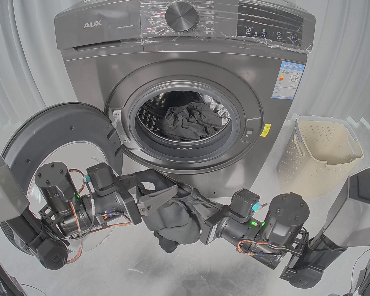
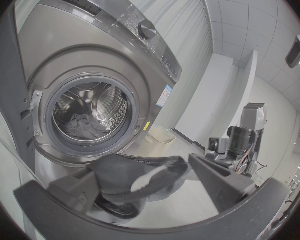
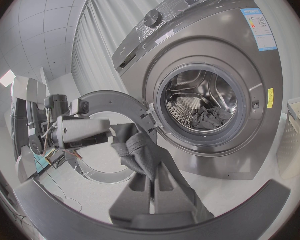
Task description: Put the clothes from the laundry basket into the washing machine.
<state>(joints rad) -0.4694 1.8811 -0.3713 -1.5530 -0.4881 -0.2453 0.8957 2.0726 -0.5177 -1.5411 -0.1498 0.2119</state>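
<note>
Clothes — dark garments, two counted.

Item one: a dark garment (image 1: 189, 122) already lay in the drum (image 1: 146, 116) of the washing machine (image 1: 185, 75). The machine's door (image 1: 57, 136) stood swung open on your left.

Item two: a second dark garment (image 1: 172, 223) hung in the air between your arms, low in front of the open drum and not yet inside. Your right pincer (image 3: 153, 180) was clamped together on a fold of it. Your left pincer (image 2: 140, 172) had its jaws apart, with the cloth running between them.

Laundry basket (image 1: 320, 157) — cream, perforated, on the floor (image 1: 131, 264) just beside the machine on your right. No cloth showed in the part of its inside that you could see.

Judged progress: well along, and item two was likely the last piece.

Left to do: carry item two through the opening and release it.
</note>
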